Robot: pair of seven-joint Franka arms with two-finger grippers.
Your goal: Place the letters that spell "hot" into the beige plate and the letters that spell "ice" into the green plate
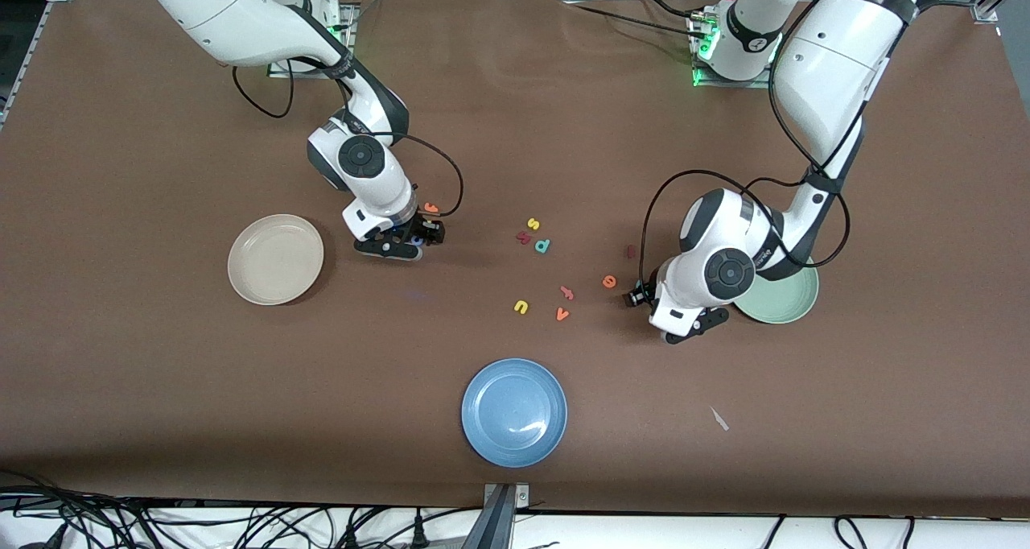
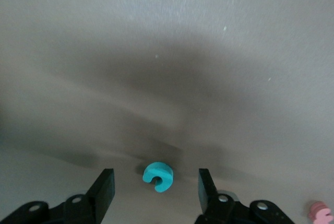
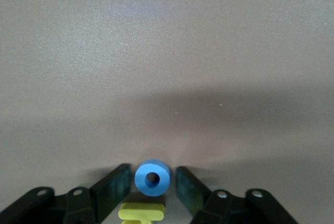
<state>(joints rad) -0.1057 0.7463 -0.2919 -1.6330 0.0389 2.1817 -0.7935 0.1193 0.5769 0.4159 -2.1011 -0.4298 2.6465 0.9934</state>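
My right gripper point(image 3: 152, 182) is down at the table near the beige plate point(image 1: 275, 258), toward the middle of the table from it, its fingers point(image 3: 114, 185) closing on the blue o point(image 3: 152, 178). The yellow h point(image 3: 141, 212) lies just beside the o, and the orange t point(image 1: 432, 208) sits close by the gripper.

My left gripper point(image 2: 156, 187) is low over the table just beside the green plate point(image 1: 784, 299), its fingers point(image 2: 104, 185) spread on either side of the teal c point(image 2: 157, 175) with gaps both ways. The orange e point(image 1: 609, 281) lies near that gripper, toward the table's middle from the green plate, and the dark red i point(image 1: 631, 250) lies farther from the front camera than the e.
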